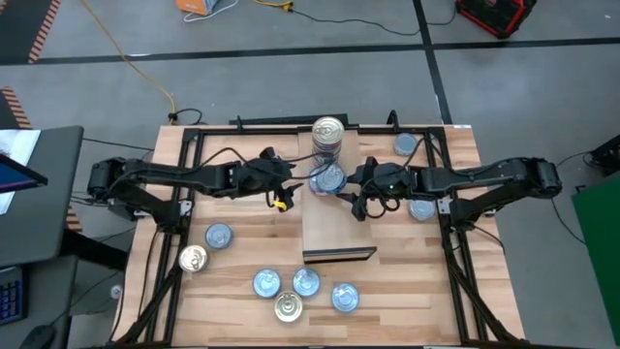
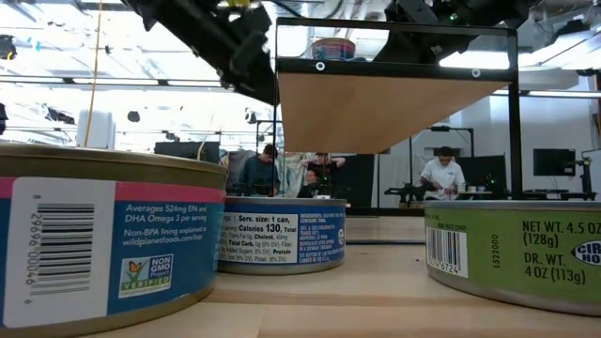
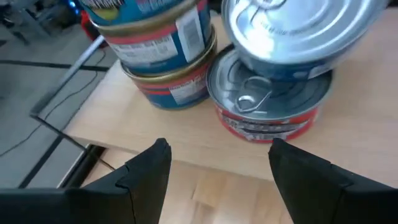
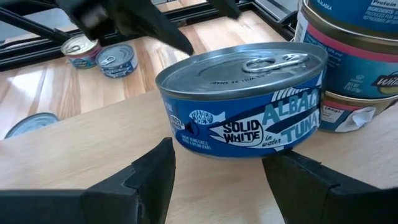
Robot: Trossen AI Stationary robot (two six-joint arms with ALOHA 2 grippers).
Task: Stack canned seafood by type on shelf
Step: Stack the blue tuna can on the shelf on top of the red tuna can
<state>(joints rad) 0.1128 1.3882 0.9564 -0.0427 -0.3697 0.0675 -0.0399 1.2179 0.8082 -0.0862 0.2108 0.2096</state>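
Both claws stood open beside the shelf (image 1: pixel 334 233): left claw (image 3: pixel 214 165) and right claw (image 4: pixel 217 165) flanked the blue tuna tin (image 4: pixel 242 102), which rested askew on a red-banded tin (image 3: pixel 267 109), so realignment was probably needed.

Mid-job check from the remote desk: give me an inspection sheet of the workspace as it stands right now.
Surface: striped wood tabletop, with the shelf raised at its centre.
Job's things: a tall stack of tins at the shelf's far end; beside it a short stack whose top blue tuna tin sits tilted and off-centre on a red-banded tin. Loose tins: four near the front edge, two at front left and two at the right side.
Clutter: nothing seen.
Grippers: left gripper and right gripper both open, empty, facing the short stack.
Cables: yellow cable on the floor.
Surroundings: people at benches behind.
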